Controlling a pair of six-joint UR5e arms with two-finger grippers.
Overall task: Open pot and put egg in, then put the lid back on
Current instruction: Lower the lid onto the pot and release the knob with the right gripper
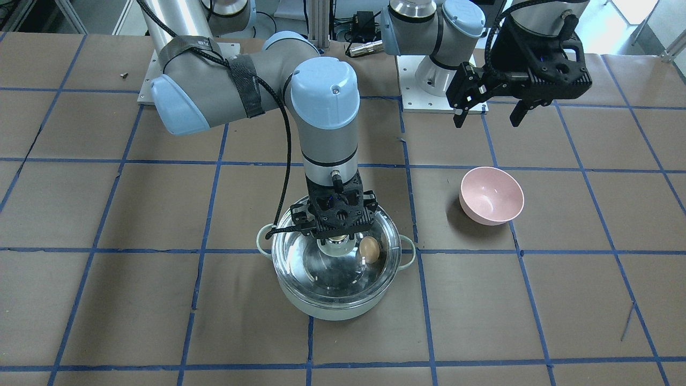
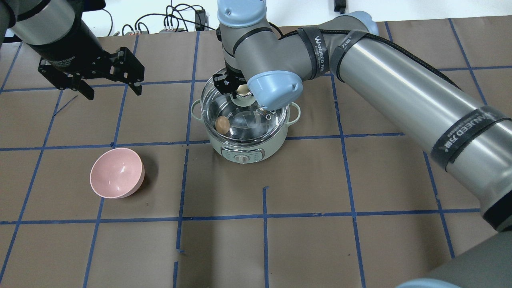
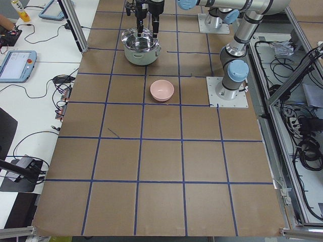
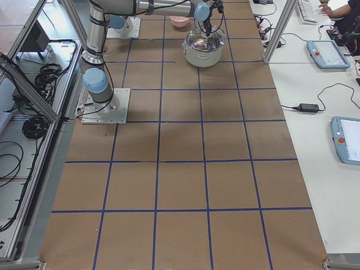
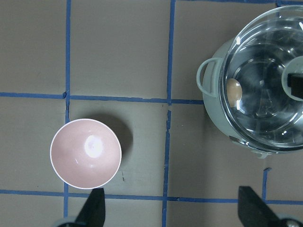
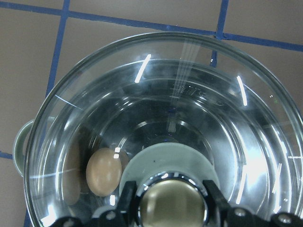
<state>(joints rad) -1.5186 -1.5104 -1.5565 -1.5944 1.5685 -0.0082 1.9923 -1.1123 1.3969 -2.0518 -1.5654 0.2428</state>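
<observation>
The pale mint-green pot point(image 1: 332, 310) stands mid-table, also in the overhead view point(image 2: 224, 149). The clear glass lid point(image 1: 316, 271) sits over it, level with the rim point(image 2: 260, 124). The brown egg point(image 1: 370, 249) lies inside on the steel floor, seen through the glass point(image 2: 222, 125) point(image 6: 103, 171). My right gripper point(image 1: 336, 242) is straight above the pot, fingers closed on the lid's knob point(image 6: 171, 201). My left gripper point(image 1: 487, 123) is open and empty, held high off to the side, above the pink bowl area point(image 5: 173, 210).
A pink bowl point(image 1: 491, 194) stands empty on the table between the pot and my left arm's side point(image 2: 117, 173). The table is brown paper with a blue tape grid. The arm bases are at the robot-side edge.
</observation>
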